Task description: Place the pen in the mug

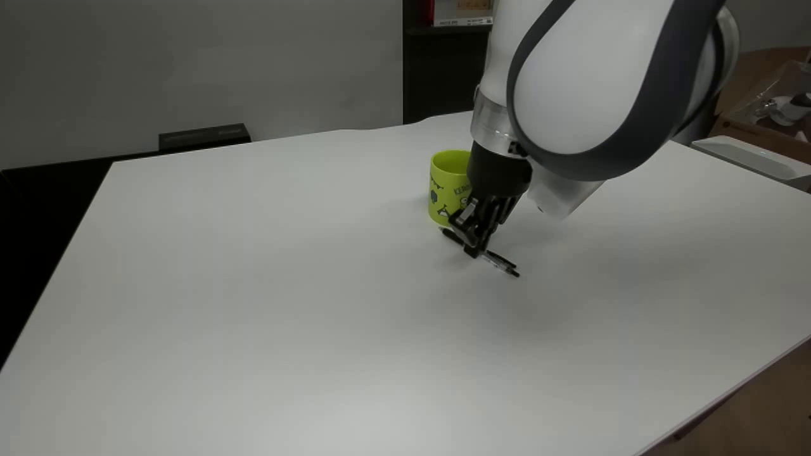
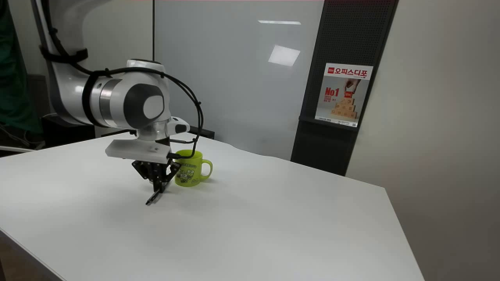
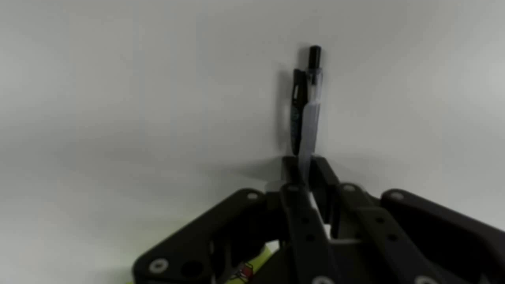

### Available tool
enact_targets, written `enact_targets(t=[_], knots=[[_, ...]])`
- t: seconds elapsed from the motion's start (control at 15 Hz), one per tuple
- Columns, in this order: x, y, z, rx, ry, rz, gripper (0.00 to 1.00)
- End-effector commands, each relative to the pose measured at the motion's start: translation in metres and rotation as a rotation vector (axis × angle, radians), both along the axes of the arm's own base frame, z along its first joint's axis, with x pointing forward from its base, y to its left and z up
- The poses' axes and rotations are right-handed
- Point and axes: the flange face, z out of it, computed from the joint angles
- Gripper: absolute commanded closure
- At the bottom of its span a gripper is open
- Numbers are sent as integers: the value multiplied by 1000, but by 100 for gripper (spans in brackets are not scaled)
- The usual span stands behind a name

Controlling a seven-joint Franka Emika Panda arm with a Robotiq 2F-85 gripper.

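Observation:
The pen point(image 1: 502, 261) is thin and dark with a clear, silvery section. It lies at or just above the table in both exterior views point(image 2: 151, 199); I cannot tell if it touches. The gripper point(image 1: 475, 250) points down with its fingertips close on either side of the pen's middle. In the wrist view the fingers point(image 3: 304, 171) are shut on the pen point(image 3: 310, 122), its clicker end pointing away. The yellow-green mug point(image 1: 446, 190) stands upright right beside the gripper, partly hidden by it. Its handle shows in an exterior view point(image 2: 188, 171). A sliver of the mug point(image 3: 258, 259) shows behind the fingers.
The white table point(image 1: 253, 285) carries the mug and pen. A dark box point(image 1: 204, 137) stands at the table's back edge by the wall. A white tray point(image 1: 754, 158) sits at the far right edge. The arm's cable point(image 2: 197, 113) loops down beside the mug.

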Motion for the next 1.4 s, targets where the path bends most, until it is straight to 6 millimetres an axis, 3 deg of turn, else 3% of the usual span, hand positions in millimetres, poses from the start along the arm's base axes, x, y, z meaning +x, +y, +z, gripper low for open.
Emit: enact_targets(t=[0.0,0.2,0.47,0.8,1.07,1.33], knots=[[-3,-1,18,43,22,-18,97],[-1,6,53,50,65,9,97],[10,10,124,11,156,4,97],[28,-2,201,9,324,-50,97],[51,-30,225,-1,470,-137,97],[70,-48,222,19,547,-176,97]])
